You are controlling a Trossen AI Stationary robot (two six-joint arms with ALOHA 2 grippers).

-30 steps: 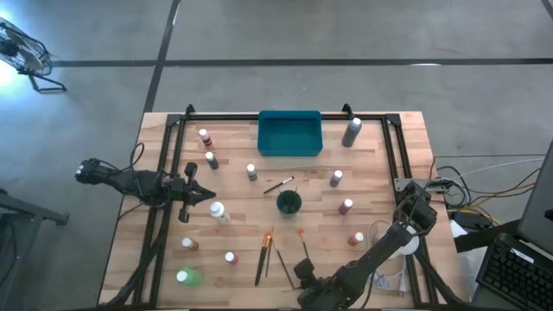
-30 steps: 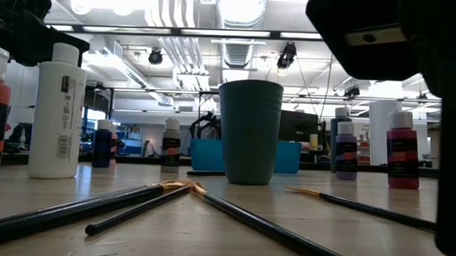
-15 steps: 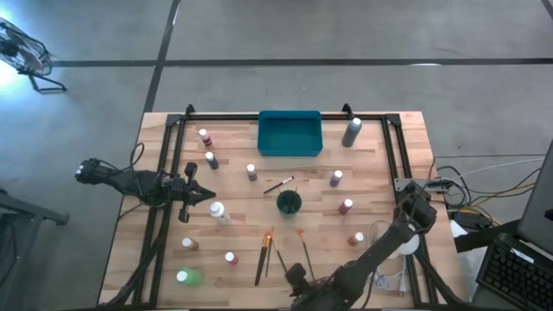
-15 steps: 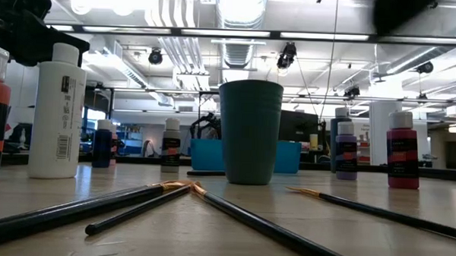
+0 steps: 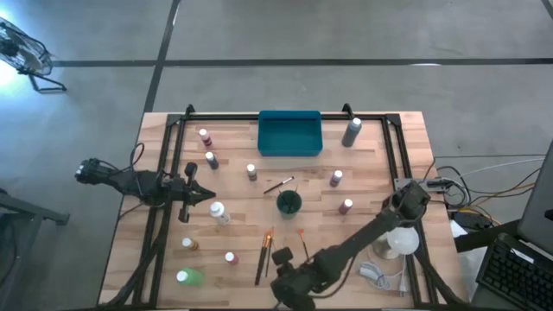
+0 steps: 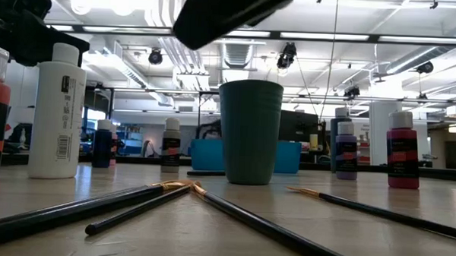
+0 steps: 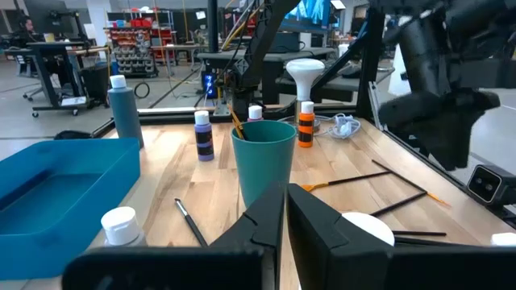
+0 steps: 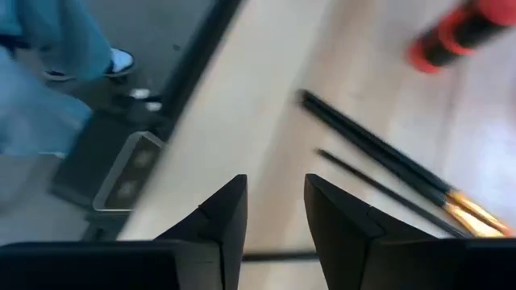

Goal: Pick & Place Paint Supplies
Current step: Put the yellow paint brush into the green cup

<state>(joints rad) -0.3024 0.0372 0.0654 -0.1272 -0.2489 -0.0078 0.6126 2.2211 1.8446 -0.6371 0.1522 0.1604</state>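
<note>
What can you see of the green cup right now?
The cup is a dark green, round tumbler, plastic by its look, standing upright and open-topped near the middle of the table. It tapers slightly toward its base. In the left wrist view a thin brush handle sticks up past its rim, apparently from inside. No gripper touches it. The teal tray lies behind it, and loose brushes lie in front.

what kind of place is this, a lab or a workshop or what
Most likely a robotics lab or industrial workshop: bare concrete floor around the wooden table, long ceiling light strips with exposed ducts, and stocked shelving racks in the background.
</note>
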